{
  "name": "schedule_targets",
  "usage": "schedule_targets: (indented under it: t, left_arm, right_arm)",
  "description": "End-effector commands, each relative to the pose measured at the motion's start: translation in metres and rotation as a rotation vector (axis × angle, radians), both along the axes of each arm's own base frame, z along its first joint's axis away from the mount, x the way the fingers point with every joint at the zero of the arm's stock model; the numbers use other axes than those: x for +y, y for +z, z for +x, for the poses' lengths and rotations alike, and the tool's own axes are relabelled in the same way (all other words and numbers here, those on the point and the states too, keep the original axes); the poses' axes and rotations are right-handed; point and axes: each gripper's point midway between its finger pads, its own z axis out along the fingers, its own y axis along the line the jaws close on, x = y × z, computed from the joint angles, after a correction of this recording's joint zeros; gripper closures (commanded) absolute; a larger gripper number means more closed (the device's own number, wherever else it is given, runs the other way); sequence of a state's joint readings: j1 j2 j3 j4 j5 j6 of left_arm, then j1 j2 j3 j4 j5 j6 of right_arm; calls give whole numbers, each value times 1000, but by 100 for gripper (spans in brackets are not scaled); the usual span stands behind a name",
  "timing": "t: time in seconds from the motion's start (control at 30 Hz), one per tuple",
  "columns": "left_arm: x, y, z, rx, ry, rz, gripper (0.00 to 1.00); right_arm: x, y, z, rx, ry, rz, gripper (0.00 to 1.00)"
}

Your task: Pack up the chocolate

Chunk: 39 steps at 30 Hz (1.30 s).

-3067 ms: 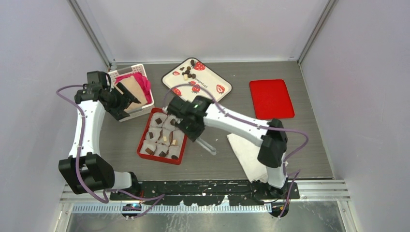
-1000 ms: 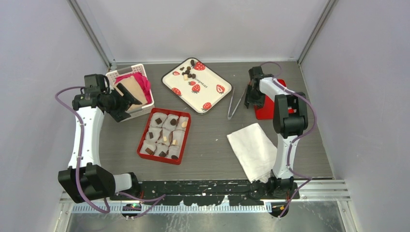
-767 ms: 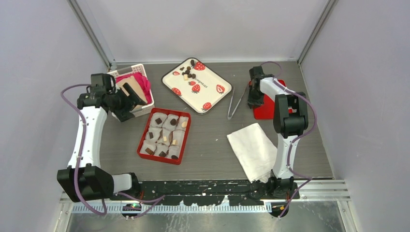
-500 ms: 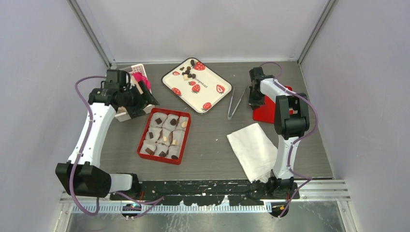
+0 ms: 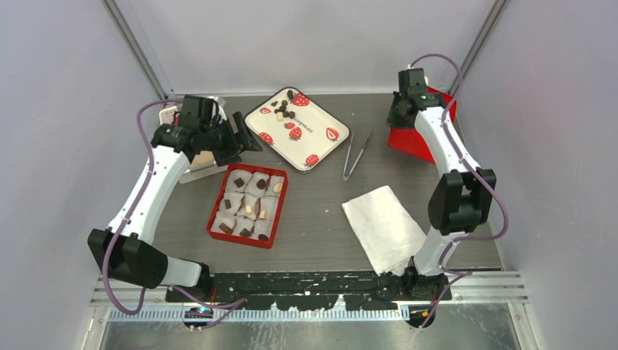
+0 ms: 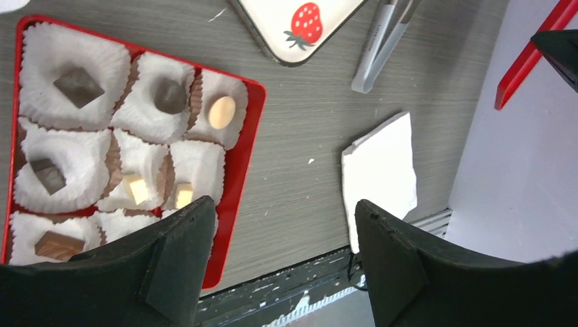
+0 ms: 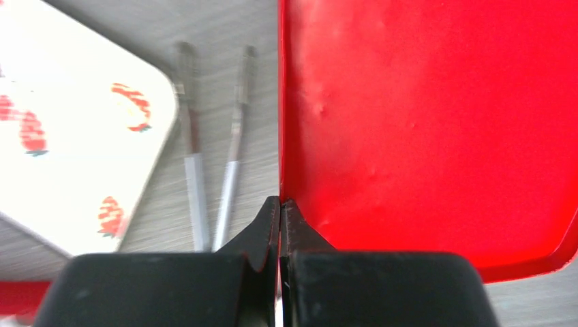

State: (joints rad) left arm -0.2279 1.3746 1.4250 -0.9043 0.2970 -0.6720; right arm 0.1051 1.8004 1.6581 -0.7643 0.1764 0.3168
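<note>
While the right claw (image 7: 279,204) is clenched on the edge of the flat red plastic lid (image 7: 422,122), holding it tilted at the far right corner, the left claw (image 6: 283,208) hangs released, jaws wide apart, near the far end of the shallow red box (image 6: 238,177). Dark & cream chocolate pieces (image 6: 78,85) sit in the box's white crinkled paper cups (image 6: 198,163); more lie loose on the white strawberry-print tray (image 5: 321,146). Metal tongs (image 5: 355,154) lie btw tray & lid. Folded white napkin (image 5: 382,226) sits nearer the arms' bases.
</note>
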Motion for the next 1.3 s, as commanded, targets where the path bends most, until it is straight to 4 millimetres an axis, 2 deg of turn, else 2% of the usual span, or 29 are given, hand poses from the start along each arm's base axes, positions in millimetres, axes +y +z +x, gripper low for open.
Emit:
schedule_targets:
  t: [0.0, 0.1, 0.17, 0.27, 0.47, 0.63, 0.8, 0.9, 1.07, 1.2, 1.23, 1.27]
  left_arm:
    - [-16, 47, 20, -196, -72, -80, 24]
    - [-23, 60, 20, -255, -130, -107, 24]
    - [-35, 72, 14, -297, -216, -156, 24]
    - [-53, 97, 3, -389, -332, -267, 23]
    - [-63, 118, -4, -486, -422, -326, 22]
    - [-66, 137, -4, -541, -436, -360, 23]
    - [-64, 161, -22, -745, -545, -309, 24]
    - [-55, 169, -29, -882, -556, -223, 24]
    - [-46, 168, -36, -914, -545, -146, 24]
    - [-43, 163, -63, -994, -693, -52, 25]
    - [-43, 159, -73, -1028, -761, -29, 25]
    - [-40, 156, -76, -1055, -776, 16, 25]
  right_arm:
    - [50, 94, -1, -220, 94, 287, 99]
    - [86, 126, -14, -274, 205, 458, 99]
    - [114, 143, -28, -272, 331, 558, 99]
    - [154, 165, -59, -239, 521, 702, 99]
    - [214, 207, -116, -206, 782, 1029, 99]
    - [257, 205, -165, -66, 965, 1122, 99]
    - [278, 209, -202, 46, 1111, 1179, 99]
    - [283, 201, -211, 87, 1109, 1168, 99]
    - [289, 201, -229, 123, 1162, 1168, 99]
    - [287, 199, -236, 131, 1186, 1161, 99]
    - [285, 194, -235, 138, 1166, 1141, 99]
    - [284, 189, -235, 142, 1150, 1115, 99]
